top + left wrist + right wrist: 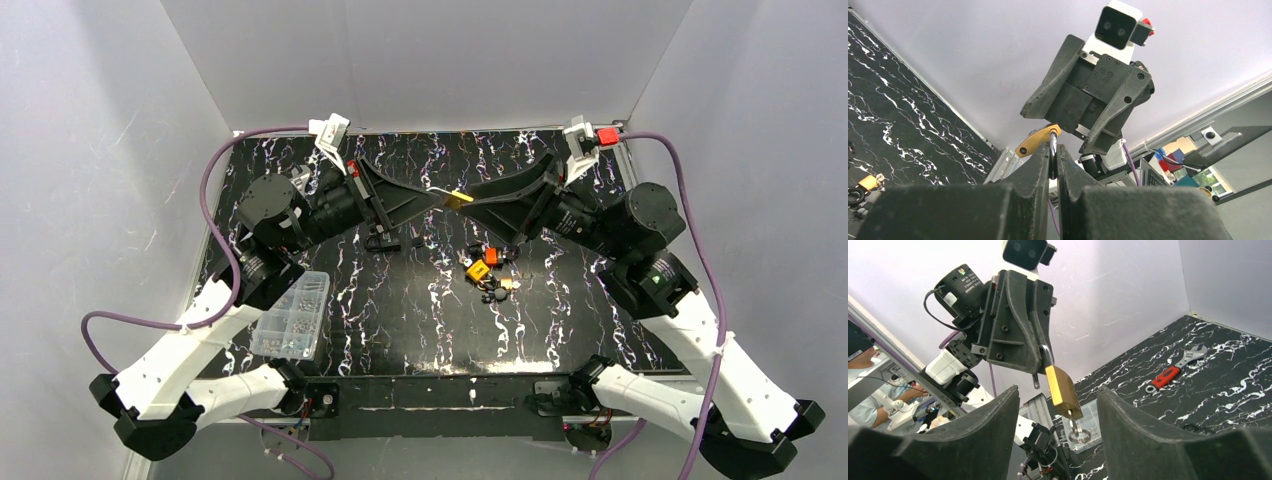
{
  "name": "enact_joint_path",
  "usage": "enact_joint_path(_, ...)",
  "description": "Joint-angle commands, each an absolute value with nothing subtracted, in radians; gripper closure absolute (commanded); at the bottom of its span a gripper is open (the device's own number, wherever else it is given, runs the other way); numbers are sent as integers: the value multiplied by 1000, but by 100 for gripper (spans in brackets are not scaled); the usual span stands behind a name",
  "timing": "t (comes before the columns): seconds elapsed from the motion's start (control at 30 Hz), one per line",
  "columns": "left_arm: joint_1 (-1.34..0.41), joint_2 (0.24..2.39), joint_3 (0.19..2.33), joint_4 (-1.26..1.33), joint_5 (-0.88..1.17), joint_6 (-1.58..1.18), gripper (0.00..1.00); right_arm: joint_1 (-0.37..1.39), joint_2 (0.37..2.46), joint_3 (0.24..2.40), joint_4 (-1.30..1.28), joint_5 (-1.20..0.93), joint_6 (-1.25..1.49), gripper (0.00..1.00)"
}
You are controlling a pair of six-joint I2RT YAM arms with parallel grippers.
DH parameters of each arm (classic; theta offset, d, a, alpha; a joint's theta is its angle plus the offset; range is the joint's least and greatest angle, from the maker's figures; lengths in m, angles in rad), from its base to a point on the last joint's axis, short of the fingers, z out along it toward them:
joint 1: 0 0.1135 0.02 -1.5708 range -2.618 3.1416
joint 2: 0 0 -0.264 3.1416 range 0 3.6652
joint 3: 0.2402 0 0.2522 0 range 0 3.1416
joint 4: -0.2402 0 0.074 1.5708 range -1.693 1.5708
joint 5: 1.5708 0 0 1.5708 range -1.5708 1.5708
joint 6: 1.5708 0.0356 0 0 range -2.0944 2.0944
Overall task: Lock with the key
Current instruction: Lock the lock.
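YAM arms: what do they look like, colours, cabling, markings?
Both the left arm and right arm have white link shells, black joint housings and a purple cable looping outside. The left gripper and right gripper are matte black with broad wedge fingers. White wrist cameras; the right one carries a red block. A printed label sits on a left-arm motor.
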State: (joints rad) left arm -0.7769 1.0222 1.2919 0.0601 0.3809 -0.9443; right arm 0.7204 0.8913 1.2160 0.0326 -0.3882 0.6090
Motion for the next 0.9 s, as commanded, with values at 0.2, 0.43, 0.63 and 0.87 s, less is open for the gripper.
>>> enact_joint_path(0.2, -787, 1022, 1346, 98, 343, -977, 100, 748, 929, 1276, 64, -408, 544, 50)
enact_joint_path(0.43, -786, 1019, 1346, 95, 348, -973, 100, 757, 928, 1266, 65, -401, 546, 53)
enact_joint_path(0.63, -786, 1011, 1322, 97, 339, -968, 100, 759, 931, 1274, 52, -396, 559, 79)
enact_joint_path(0.87, -786, 1001, 1337, -42, 355, -896, 97, 759, 920, 1275, 41, -396, 583, 99)
